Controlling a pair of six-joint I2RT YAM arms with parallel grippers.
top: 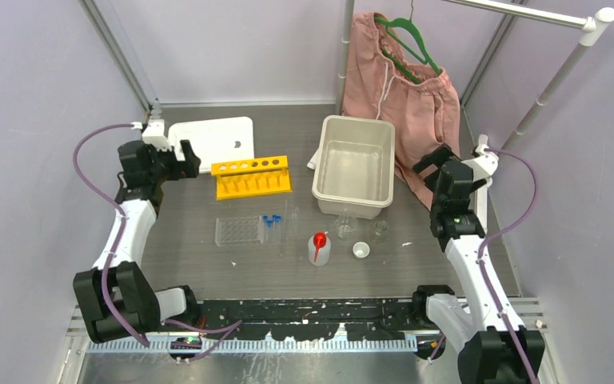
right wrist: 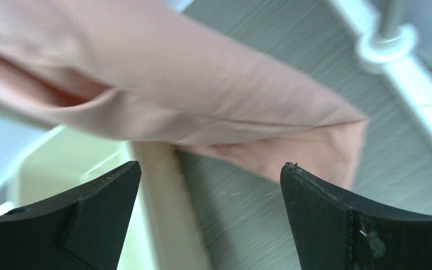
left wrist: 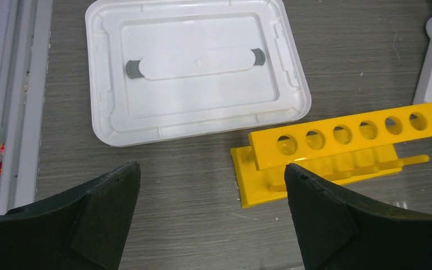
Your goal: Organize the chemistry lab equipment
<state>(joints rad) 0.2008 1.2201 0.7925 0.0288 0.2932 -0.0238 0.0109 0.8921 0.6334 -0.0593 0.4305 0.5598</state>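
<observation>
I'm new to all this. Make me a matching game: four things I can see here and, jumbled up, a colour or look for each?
Things:
1. tube rack
2. squeeze bottle
3. shorts
4. lid

Descriptions:
A. pink, hanging at the back
B. white, lying flat
C. yellow, six holes
D. clear body, red spout

Pairs: 1-C, 2-D, 3-A, 4-B
</observation>
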